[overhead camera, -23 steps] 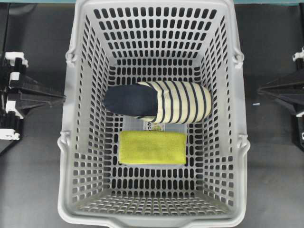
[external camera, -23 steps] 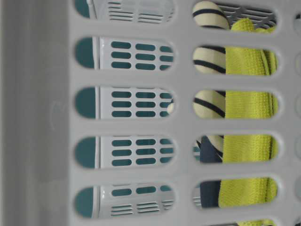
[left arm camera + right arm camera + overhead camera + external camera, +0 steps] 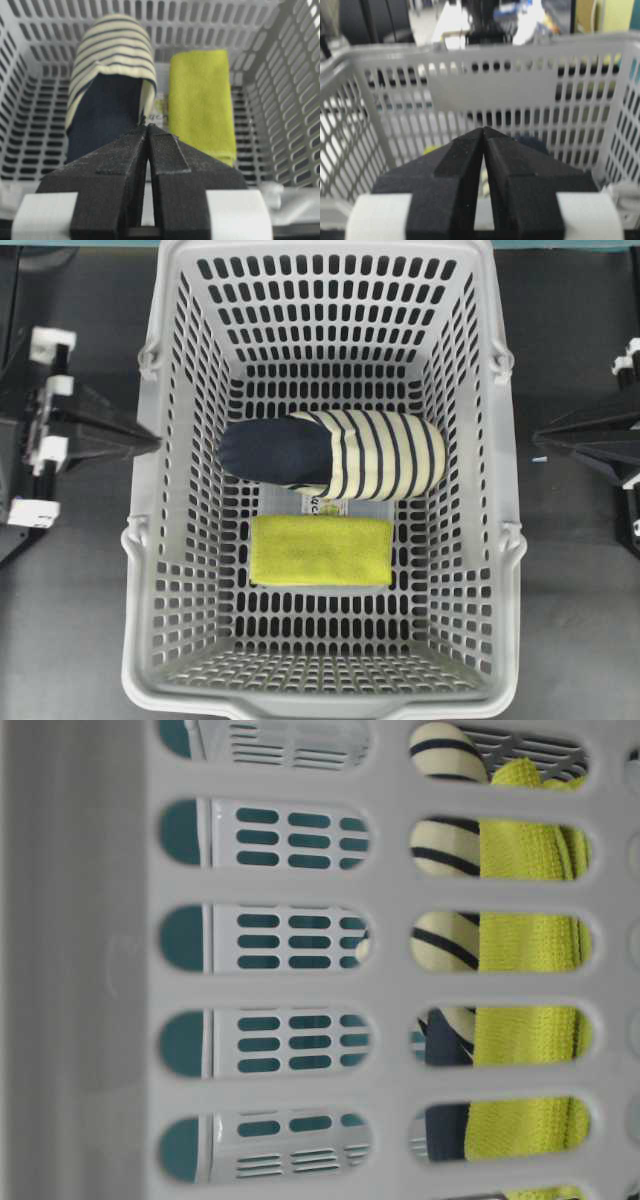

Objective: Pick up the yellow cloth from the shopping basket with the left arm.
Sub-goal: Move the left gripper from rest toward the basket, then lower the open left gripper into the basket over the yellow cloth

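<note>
The yellow cloth (image 3: pixel 320 550) lies flat on the floor of the shopping basket (image 3: pixel 320 708), just in front of a navy-and-cream striped slipper (image 3: pixel 340 455). My left gripper (image 3: pixel 158 443) is shut and empty, its tip over the basket's left rim, level with the slipper. In the left wrist view its tip (image 3: pixel 147 127) points at the slipper's navy end (image 3: pixel 107 115), with the cloth (image 3: pixel 200 100) just to the right. My right gripper (image 3: pixel 535 437) is shut and empty outside the right wall (image 3: pixel 470 95).
A white printed label (image 3: pixel 325 506) lies on the basket floor between the slipper and the cloth. The basket's lattice walls rise high on all sides. In the table-level view the cloth (image 3: pixel 530 940) and slipper (image 3: pixel 445 845) show through the wall slots.
My left gripper has moved right, from beside the basket to over its left rim. My right gripper has barely moved. Cloth and slipper have not moved.
</note>
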`<state>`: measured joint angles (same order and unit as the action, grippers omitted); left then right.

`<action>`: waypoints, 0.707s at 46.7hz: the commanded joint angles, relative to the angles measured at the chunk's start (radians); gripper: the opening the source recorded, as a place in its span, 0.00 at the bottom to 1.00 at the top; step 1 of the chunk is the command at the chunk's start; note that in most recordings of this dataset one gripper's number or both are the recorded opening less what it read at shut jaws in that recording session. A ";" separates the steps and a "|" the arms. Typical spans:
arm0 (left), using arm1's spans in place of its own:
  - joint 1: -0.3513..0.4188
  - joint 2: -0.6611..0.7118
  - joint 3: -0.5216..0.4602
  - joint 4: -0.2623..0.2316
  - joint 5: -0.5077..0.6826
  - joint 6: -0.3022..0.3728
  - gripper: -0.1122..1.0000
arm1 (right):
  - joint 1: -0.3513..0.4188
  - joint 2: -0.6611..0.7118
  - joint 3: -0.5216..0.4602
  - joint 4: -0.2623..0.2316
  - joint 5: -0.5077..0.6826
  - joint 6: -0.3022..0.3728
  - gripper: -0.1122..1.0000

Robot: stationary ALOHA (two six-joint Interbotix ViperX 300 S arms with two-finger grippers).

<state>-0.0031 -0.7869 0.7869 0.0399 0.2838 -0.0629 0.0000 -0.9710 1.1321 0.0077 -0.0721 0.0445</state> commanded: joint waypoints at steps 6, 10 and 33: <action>-0.018 0.152 -0.189 0.005 0.184 0.000 0.10 | -0.002 -0.008 -0.049 0.003 0.104 0.000 0.20; -0.020 0.202 -0.235 0.005 0.247 0.000 0.10 | -0.003 -0.017 -0.051 0.002 0.103 0.000 0.34; -0.049 0.489 -0.430 0.005 0.359 0.000 0.87 | -0.014 -0.040 -0.051 0.003 0.089 0.000 0.79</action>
<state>-0.0307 -0.3421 0.4172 0.0414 0.6473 -0.0660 -0.0123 -1.0155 1.1060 0.0077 0.0276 0.0445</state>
